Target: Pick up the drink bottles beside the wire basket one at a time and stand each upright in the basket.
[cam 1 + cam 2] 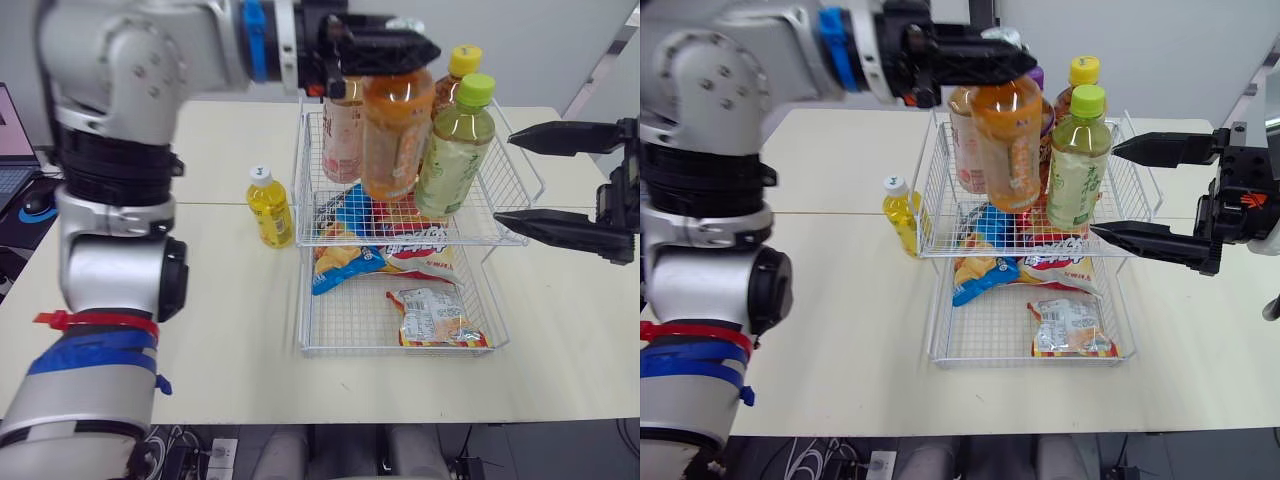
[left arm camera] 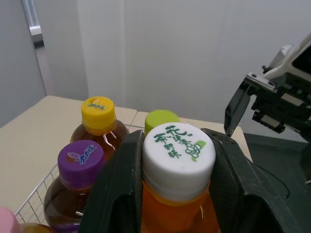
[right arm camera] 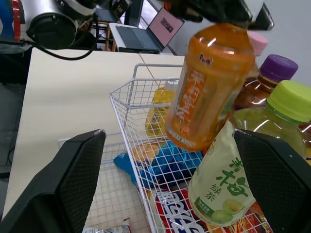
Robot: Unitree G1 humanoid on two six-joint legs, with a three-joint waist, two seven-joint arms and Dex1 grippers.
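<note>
Four bottles (image 1: 455,160) stand in wire basket (image 1: 350,318); L gripper (image 1: 385,48), clamped on its cap, holds orange bottle (image 1: 397,135) just above basket. Yellow bottle (image 1: 270,207) beside basket not yet done. R gripper (image 1: 505,180) wide open, empty.

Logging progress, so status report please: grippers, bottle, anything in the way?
Left gripper shut on orange bottle, over basket. Right gripper open, beside basket. Green bottle close beside it. Yellow bottle on table.

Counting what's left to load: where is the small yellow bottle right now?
In the left eye view, the small yellow bottle stands upright on the table, just outside the left wall of the wire basket.
</note>
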